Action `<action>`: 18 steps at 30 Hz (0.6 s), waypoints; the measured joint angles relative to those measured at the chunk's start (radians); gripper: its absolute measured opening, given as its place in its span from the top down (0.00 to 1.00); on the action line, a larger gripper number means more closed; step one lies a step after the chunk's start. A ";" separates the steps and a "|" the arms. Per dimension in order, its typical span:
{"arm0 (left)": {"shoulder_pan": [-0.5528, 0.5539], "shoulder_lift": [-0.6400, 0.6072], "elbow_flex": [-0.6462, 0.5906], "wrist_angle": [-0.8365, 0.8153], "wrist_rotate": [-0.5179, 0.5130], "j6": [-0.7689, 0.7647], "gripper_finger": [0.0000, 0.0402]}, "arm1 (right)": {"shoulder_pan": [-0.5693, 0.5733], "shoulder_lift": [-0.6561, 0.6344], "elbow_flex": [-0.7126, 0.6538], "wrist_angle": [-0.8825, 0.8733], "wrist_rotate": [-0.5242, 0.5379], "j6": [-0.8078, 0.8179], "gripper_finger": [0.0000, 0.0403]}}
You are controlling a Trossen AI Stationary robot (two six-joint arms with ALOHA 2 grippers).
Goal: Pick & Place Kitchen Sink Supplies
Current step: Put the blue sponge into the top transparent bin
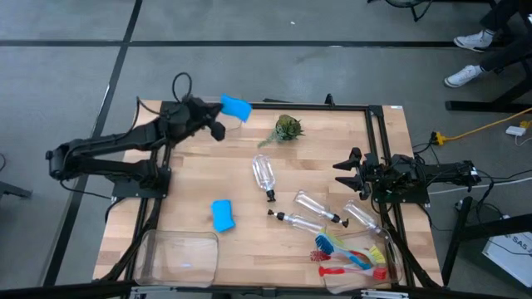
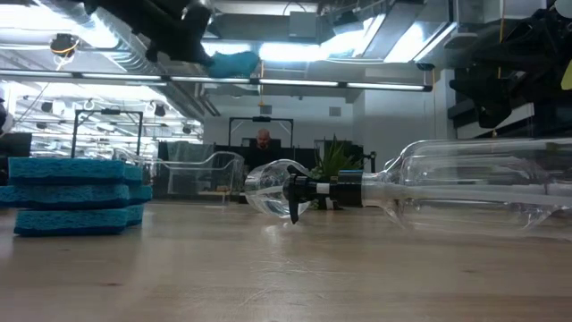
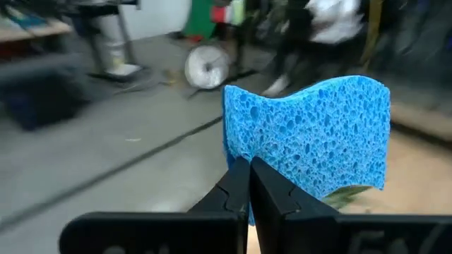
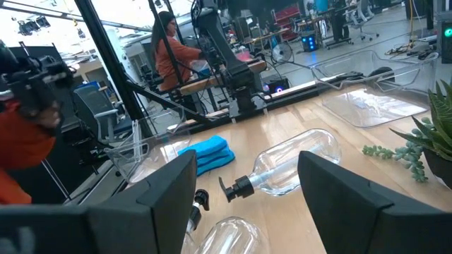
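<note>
High view: my left gripper is up near the table's far left corner, clenched on one blue sponge by a thin edge.
Grip: in the left wrist view my fingers pinch only the sponge's lower corner – most of it juts past them, bowed.
Risk: I judge it could twist or slip free if I swing fast, since soft foam gives under so narrow a bite.
Risk, drop point: the sponge hangs close to the table's far edge – a slip there could put it on the floor.
Other sponges: a stack of blue ones lies flat on the wood, near the empty clear bin.
Bottles: clear pump bottles lie on their sides mid-table, between me and the near right corner.
Brushes: red, blue and yellow-green brushes rest in the right bin.
In the way: a small green plant sits just beside my path across the far side.
Right gripper: parked at the right edge, jaws apart, holding nothing.
</note>
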 joint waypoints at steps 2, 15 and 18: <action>0.032 0.026 0.058 -0.116 -0.036 0.101 0.99 | 0.000 0.000 0.000 0.000 0.000 0.000 0.39; 0.124 0.306 0.251 -0.356 -0.279 0.601 0.99 | 0.000 0.000 0.000 0.000 0.000 0.000 0.39; 0.102 0.372 0.251 -0.368 -0.342 0.635 0.99 | 0.000 0.000 0.000 0.000 0.000 0.000 0.39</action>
